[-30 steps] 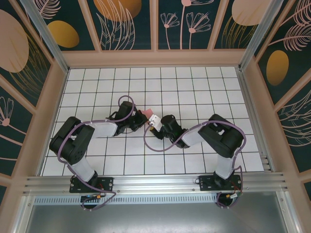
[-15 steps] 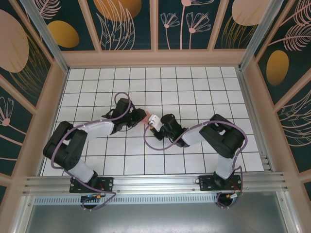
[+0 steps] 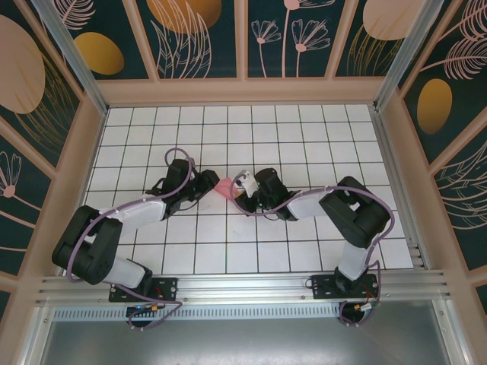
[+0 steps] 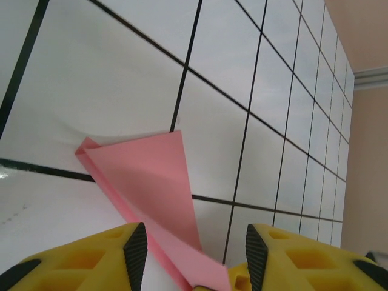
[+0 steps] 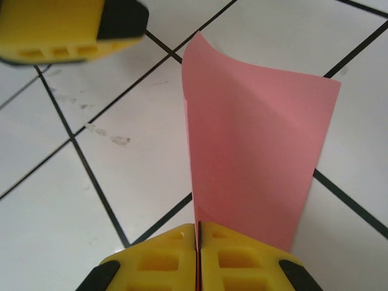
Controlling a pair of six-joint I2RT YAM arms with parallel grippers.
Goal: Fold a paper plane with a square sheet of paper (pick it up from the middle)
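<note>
We see the pink paper [image 3: 223, 188] lying about midway between the far and near edges of the white-tiled tabletop [image 3: 304, 137], a little toward the left edge, with both arms reaching in to meet over it. The right tool [image 3: 236, 188] comes at it from the right-edge side, the left tool [image 3: 211, 185] from the left-edge side.

In the right wrist view the right tool [image 5: 197, 239] has its yellow fingers pressed together on the lower edge of the paper [image 5: 254, 151] — the sheet is folded over on itself and stands up from the grip, its top corner curling slightly. A finger [image 5: 66, 27] of the left tool sits just beyond, at the upper left.

In the left wrist view the left tool [image 4: 195, 242] stands with its fingers [image 4: 91, 260] apart. The folded paper [image 4: 151, 176] runs up between them as a narrow wedge with a layered crease along one side; its far end rests on the tabletop across a black grid line. We cannot tell whether either pad touches it.
</note>
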